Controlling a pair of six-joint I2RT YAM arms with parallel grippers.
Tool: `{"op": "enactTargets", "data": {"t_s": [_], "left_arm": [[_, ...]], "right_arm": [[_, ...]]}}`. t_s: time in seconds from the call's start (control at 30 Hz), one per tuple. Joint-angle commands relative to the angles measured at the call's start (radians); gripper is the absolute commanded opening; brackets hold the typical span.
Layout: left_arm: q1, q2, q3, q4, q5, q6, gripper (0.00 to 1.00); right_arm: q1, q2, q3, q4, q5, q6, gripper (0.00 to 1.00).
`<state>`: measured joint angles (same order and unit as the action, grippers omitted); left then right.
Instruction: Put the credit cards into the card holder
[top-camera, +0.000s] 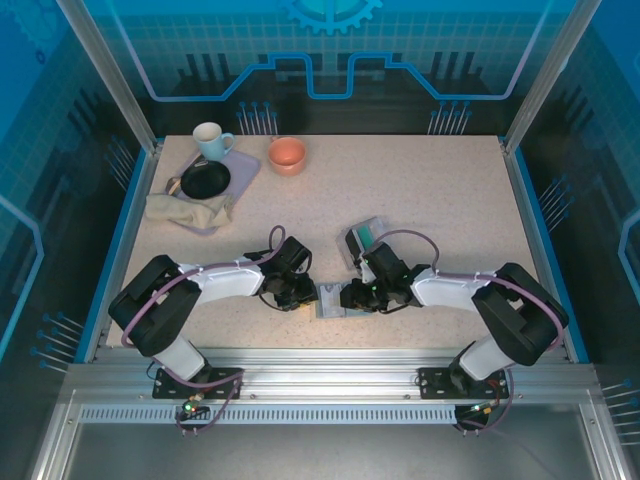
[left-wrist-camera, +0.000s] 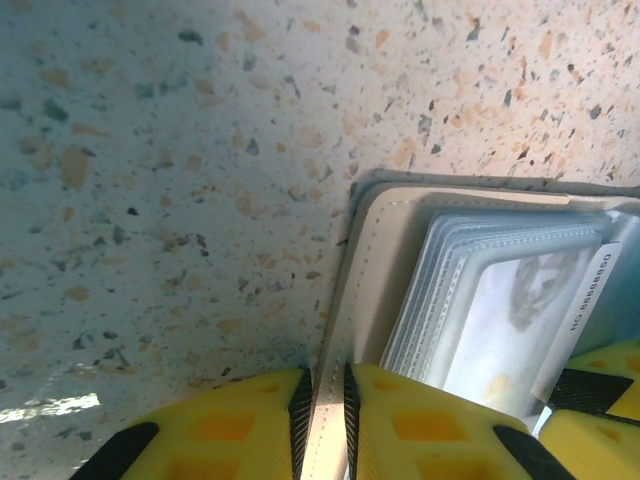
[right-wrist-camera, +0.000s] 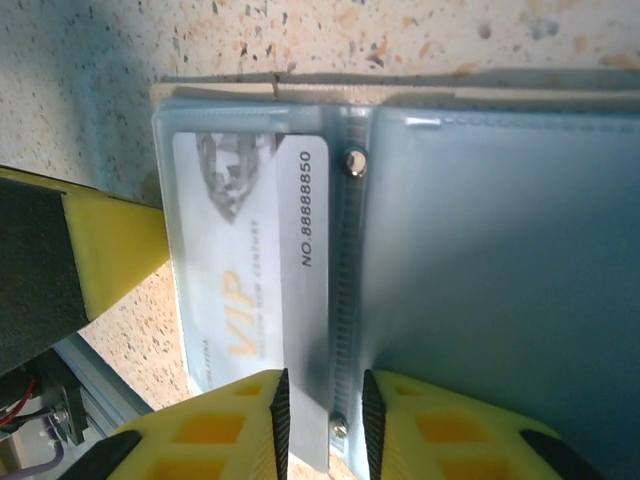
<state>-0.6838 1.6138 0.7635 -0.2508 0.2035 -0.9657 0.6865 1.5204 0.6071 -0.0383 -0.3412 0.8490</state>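
As left fingers (left-wrist-camera: 430, 425) clamp 1 card holder (left-wrist-camera: 372, 275), 1 card (right-wrist-camera: 250, 260) inside

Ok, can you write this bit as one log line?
left hand: pinching card holder cover | right hand: open, straddling pocketed card

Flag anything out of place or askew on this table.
The crumpled beige cloth at the far left lies half off the lilac tray, spilling over its left edge onto the speckled table. Nothing else looks spilled or damaged.
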Motion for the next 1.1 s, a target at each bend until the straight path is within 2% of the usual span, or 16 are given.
{"op": "enactTargets", "data": {"t_s": [0.0,0.1,0.17,0.33,0.4,0.57,0.77,0.87,0.97,1.07], "left_arm": [[-0.025,0.050,-0.008,0.079,0.001,0.014,0.20],[-0.026,0.052,-0.005,0.083,0.006,0.015,0.20],[-0.026,0.051,-0.005,0.087,0.009,0.016,0.20],[-0.026,0.046,0.002,0.098,0.023,0.012,0.20],[-0.026,0.039,0.003,0.093,0.022,0.011,0.21],[-0.025,0.009,0.003,0.072,0.006,0.014,0.21],[-0.024,0.012,0.022,0.062,0.011,0.028,0.15],[-0.024,0.021,0.038,0.052,0.015,0.033,0.10],[-0.024,0.022,0.045,0.048,0.017,0.038,0.10],[-0.024,0.020,0.046,0.045,0.017,0.041,0.07]], "right_arm": [[-0.004,0.010,0.029,-0.065,0.010,-0.037,0.25],[-0.001,0.048,0.041,-0.020,-0.030,-0.031,0.14],[0.002,0.071,0.051,0.010,-0.061,-0.025,0.11],[0.024,0.102,0.079,0.041,-0.102,-0.019,0.09],[0.027,0.082,0.088,-0.004,-0.078,-0.022,0.11],[0.024,-0.062,0.124,-0.262,0.113,-0.087,0.23],[0.022,-0.188,0.210,-0.620,0.483,-0.131,0.56],[0.009,-0.157,0.223,-0.665,0.518,-0.156,0.63],[0.010,-0.082,0.242,-0.659,0.489,-0.174,0.65],[0.012,-0.012,0.266,-0.677,0.517,-0.170,0.65]]}}
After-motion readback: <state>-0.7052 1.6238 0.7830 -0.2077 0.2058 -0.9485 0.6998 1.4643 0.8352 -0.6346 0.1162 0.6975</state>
